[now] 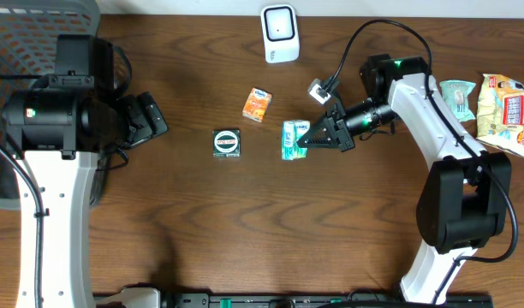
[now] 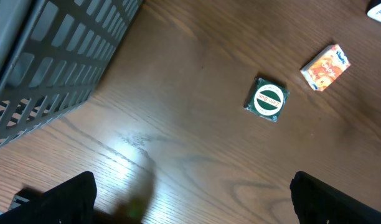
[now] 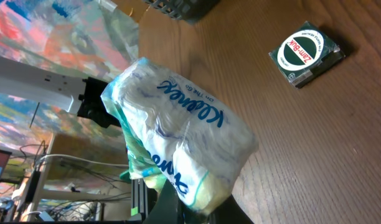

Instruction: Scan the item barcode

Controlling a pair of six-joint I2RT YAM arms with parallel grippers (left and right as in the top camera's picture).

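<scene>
Masking right pincer (image 1: 309,137) tips: clamped tissue pack (image 3: 184,143).

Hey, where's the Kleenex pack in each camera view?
Overhead: Kleenex pack near centre, at the right end effector.
Left wrist: not in it.
Right wrist: the pack fills the centre-left.
Shared landmark: green Zam-Buk tin, left of the pack overhead, upper right in both wrist views.

I am wearing white shells on my left arm (image 1: 52,197) and right arm (image 1: 420,107), with black housings (image 1: 463,201) sitting at the joints and a green light (image 1: 398,62) glowing on each. My left gripper (image 1: 157,118) and right gripper (image 1: 306,137) are showing matte black, and a thin black cable (image 1: 390,23) is arching above the right one.
</scene>
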